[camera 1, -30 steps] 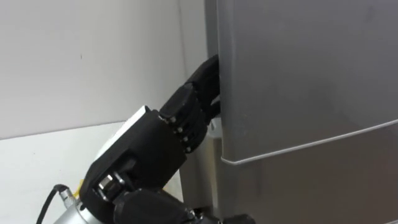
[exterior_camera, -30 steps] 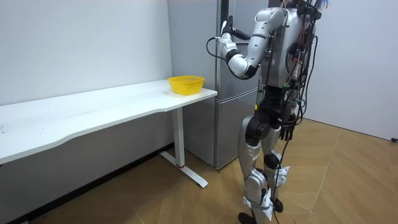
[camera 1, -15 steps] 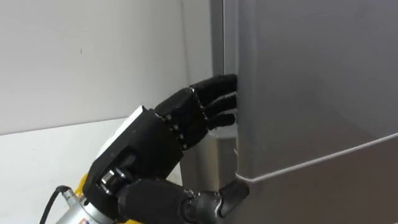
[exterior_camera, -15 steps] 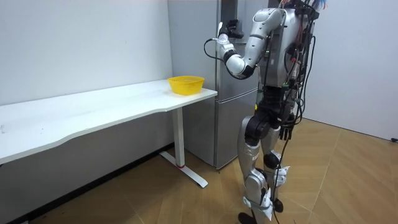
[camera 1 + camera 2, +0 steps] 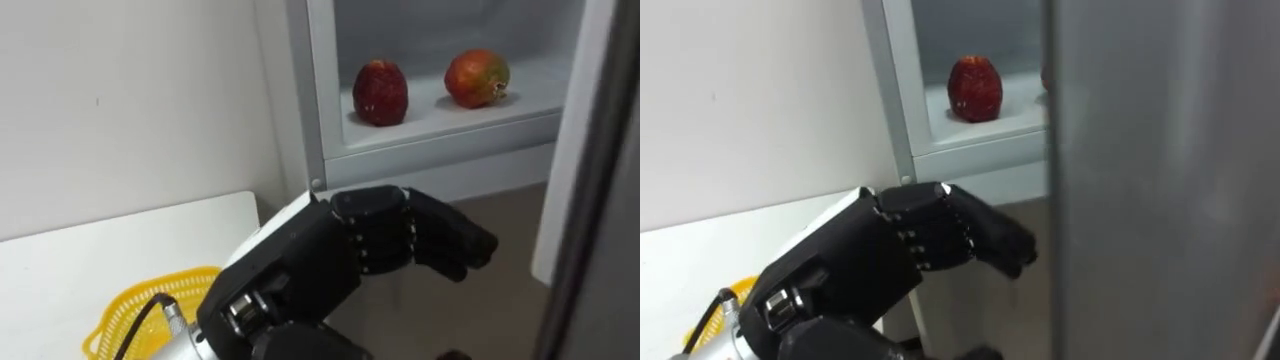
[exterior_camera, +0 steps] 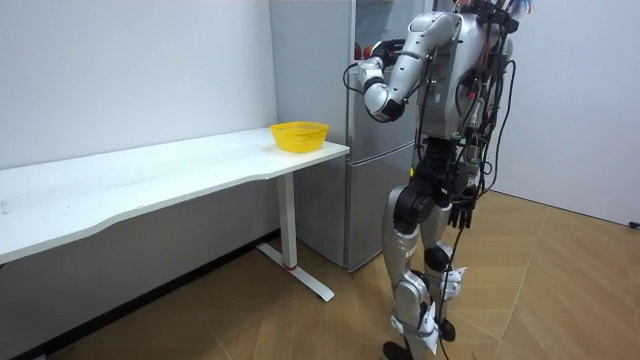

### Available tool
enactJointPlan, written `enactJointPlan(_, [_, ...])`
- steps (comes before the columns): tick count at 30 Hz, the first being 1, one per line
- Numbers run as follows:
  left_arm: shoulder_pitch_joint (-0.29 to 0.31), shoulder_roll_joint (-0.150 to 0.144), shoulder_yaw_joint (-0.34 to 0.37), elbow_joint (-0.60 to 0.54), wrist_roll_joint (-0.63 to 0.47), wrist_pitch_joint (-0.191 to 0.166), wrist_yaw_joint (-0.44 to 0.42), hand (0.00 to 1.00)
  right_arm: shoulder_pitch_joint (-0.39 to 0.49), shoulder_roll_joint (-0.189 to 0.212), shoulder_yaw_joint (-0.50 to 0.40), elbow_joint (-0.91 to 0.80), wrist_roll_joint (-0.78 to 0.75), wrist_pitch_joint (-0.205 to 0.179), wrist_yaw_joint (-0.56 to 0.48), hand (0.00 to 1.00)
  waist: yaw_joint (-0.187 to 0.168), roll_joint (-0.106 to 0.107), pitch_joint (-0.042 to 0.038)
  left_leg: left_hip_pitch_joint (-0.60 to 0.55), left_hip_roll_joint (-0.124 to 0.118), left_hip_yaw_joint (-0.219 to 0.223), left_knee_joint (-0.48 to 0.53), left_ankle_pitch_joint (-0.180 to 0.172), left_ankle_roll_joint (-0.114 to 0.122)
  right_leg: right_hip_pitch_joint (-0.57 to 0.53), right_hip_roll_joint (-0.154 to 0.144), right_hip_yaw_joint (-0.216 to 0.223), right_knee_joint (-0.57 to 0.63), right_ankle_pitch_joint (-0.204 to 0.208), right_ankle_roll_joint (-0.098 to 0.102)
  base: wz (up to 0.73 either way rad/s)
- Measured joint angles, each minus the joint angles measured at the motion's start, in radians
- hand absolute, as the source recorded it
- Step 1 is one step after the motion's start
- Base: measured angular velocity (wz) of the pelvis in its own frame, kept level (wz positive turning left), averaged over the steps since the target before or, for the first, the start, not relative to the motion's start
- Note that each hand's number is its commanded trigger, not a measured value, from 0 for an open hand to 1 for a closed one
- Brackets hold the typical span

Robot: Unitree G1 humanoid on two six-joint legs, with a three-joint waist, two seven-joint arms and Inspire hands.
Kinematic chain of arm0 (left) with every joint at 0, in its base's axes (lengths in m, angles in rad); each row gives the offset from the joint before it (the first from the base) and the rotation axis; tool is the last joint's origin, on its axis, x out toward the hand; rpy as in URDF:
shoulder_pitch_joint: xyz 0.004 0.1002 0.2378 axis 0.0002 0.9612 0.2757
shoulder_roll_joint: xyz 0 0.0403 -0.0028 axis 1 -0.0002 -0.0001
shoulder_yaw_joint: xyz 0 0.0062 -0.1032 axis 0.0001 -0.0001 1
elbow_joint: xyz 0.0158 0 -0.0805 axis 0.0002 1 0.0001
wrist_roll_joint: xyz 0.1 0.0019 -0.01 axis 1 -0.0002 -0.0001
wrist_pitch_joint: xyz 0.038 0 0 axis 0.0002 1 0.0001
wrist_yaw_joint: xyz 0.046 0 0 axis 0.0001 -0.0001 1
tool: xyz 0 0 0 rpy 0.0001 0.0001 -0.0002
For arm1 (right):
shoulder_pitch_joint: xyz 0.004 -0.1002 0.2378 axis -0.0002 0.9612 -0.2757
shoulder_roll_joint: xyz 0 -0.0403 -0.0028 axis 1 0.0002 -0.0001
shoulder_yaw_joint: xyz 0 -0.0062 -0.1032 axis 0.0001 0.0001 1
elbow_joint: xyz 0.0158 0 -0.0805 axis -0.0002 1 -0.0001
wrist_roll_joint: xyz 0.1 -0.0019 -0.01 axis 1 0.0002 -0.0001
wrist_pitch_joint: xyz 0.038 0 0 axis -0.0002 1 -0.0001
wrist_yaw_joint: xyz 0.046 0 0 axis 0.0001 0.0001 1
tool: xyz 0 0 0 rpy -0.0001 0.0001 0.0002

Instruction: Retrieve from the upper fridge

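Upper fridge compartment with its grey door (image 5: 598, 190) swung open at the right edge of the eye views. On the white fridge shelf (image 5: 450, 118) you see two fruits standing well apart: a dark red oval fruit (image 5: 380, 92) on the left and a rounder red-orange fruit (image 5: 477, 78) on the right. In the right eye view the door edge hides most of the red-orange one.

Your left robot hand (image 5: 385, 245) hovers below and in front of the shelf. Its black fingers (image 5: 450, 240) are curled inward, point toward the door side and hold nothing. It touches neither fruit.

Below the hand, at lower left, a yellow mesh basket (image 5: 135, 310) sits on the white worktop (image 5: 90, 255), near the worktop end that adjoins the tall grey fridge (image 6: 325, 110).

In the room view the robot stands upright on the wooden floor (image 6: 550, 290), directly before the fridge. Its left arm is raised to the upper compartment. The right robot hand (image 6: 466, 208) hangs low beside the hip, and you cannot tell its state there.
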Motion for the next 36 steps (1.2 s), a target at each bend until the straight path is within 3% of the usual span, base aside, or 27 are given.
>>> enactJointPlan(6, [0.000, -0.001, -0.002, -0.003, 0.000, 0.000, -0.020, 0.00, -0.002, 0.000, 0.000, 0.016, -0.001, 0.000, 0.001, 0.00, -0.001, -0.010, 0.0048, -0.001, -0.001, 0.003, 0.000, 0.000, 0.000, -0.003, 0.000, 0.006, -0.001, 0.000, 0.000, 0.00])
enactJointPlan(13, [-0.011, -0.003, -0.021, -0.042, 0.002, 0.000, -0.057, 0.00, 0.000, 0.001, 0.000, 0.015, -0.015, 0.000, 0.002, 0.00, -0.003, -0.015, 0.0029, 0.000, 0.000, 0.011, 0.001, 0.000, 0.000, -0.003, 0.001, 0.015, -0.003, 0.000, 0.000, -0.04])
enactJointPlan(21, [-0.111, -0.010, -0.056, -0.060, 0.002, 0.000, -0.103, 0.00, -0.003, 0.001, 0.000, -0.002, -0.049, -0.004, 0.034, 0.00, -0.002, -0.029, -0.0070, 0.002, 0.001, 0.012, 0.001, 0.000, 0.000, -0.003, 0.002, 0.016, -0.003, 0.000, 0.000, 0.00])
enactJointPlan(26, [-0.128, -0.033, -0.101, -0.057, 0.002, 0.000, -0.101, 0.00, -0.001, -0.001, 0.006, -0.002, -0.045, -0.002, 0.044, 0.00, -0.006, -0.030, -0.0078, 0.007, 0.000, 0.014, 0.001, 0.000, 0.000, 0.000, 0.001, 0.017, 0.000, 0.000, 0.000, 0.00])
enactJointPlan(31, [-0.141, -0.040, -0.151, -0.050, 0.003, 0.000, -0.097, 0.00, -0.014, 0.000, 0.023, 0.002, -0.045, -0.009, 0.044, 0.00, -0.042, -0.032, -0.0066, 0.005, 0.000, 0.015, 0.001, 0.000, 0.000, -0.002, 0.001, 0.018, 0.001, 0.000, 0.000, 0.01])
enactJointPlan(36, [-0.218, -0.057, -0.209, -0.044, 0.003, 0.001, -0.101, 0.00, -0.021, 0.002, 0.058, 0.006, -0.045, -0.009, 0.044, 0.00, -0.078, -0.032, -0.0063, -0.003, 0.000, 0.019, 0.002, 0.000, 0.000, -0.018, 0.002, 0.020, -0.001, 0.000, 0.000, -0.02])
